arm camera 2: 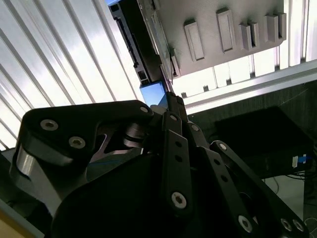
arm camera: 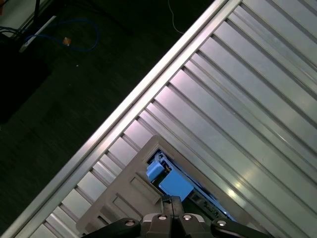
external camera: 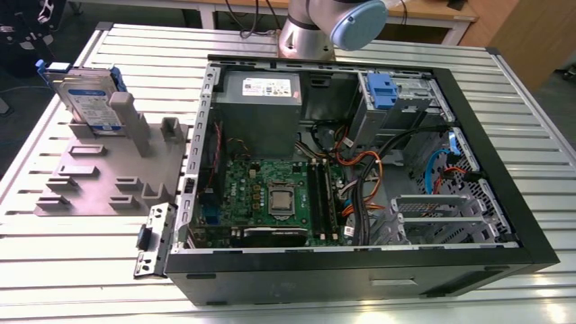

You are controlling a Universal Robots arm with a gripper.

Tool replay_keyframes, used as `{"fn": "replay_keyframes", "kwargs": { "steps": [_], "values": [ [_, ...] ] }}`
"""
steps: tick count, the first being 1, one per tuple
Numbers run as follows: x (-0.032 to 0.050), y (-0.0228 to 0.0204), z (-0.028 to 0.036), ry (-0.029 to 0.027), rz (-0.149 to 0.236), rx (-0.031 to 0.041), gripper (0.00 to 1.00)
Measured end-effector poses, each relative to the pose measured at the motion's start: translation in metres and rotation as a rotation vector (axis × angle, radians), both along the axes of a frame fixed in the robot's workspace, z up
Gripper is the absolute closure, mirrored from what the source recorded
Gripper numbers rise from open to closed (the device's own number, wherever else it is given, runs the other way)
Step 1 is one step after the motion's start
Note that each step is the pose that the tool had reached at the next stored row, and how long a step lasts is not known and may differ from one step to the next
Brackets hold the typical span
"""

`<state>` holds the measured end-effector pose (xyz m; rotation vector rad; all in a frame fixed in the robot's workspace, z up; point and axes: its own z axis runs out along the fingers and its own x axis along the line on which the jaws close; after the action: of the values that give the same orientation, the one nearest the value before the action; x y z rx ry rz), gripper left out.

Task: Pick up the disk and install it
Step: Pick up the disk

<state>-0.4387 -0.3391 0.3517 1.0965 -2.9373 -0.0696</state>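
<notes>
Disk (external camera: 85, 91) stands on edge in a slot of the grey holder (external camera: 99, 179), at about 10 o'clock from the open computer case (external camera: 360, 270) in the exterior view. It is at the far end of the holder, blue frame up, apart from the case. The holder sits on the slatted metal table (external camera: 90, 270), just beside the case wall. The arm (external camera: 328, 27) shows at 12 o'clock, behind the case.

Both wrist views look down on the disk's (arm camera: 173, 184) blue top edge (arm camera 2: 152, 93). The gripper (arm camera: 171, 199) is in line over it (arm camera 2: 172, 101), with its fingers pressed together and nothing between them. It is not touching the disk. Inside the case, the grey box with a sticker (external camera: 261, 91) sits at about 10 to 11 o'clock and a blue latch (external camera: 382, 91) at 1 o'clock.
</notes>
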Motion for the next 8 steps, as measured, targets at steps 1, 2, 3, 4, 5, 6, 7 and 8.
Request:
{"fn": "replay_keyframes", "kwargs": {
  "steps": [1, 2, 3, 4, 5, 6, 7, 8],
  "values": [
    [0.0, 0.0, 0.0, 0.0, 0.0, 0.0001, 0.89],
    [0.0, 0.0, 0.0, 0.0, 0.001, 0.0, 0.89],
    [0.0, 0.0, 0.0, 0.0, 0.002, 0.0, 0.89],
    [0.0, 0.0, 0.0, 0.0, 0.003, 0.0001, 0.89],
    [0.0, 0.0, 0.0, -0.0001, 0.006, 0.0, 0.89],
    [0.0, 0.0, 0.0, -0.0001, 0.008, 0.0001, 0.89],
    [0.0, 0.0, 0.0, 0.0, 0.01, 0.0001, 0.89],
    [0.0, 0.0, 0.0, -0.0001, 0.012, 0.0, 0.89]
  ]
}}
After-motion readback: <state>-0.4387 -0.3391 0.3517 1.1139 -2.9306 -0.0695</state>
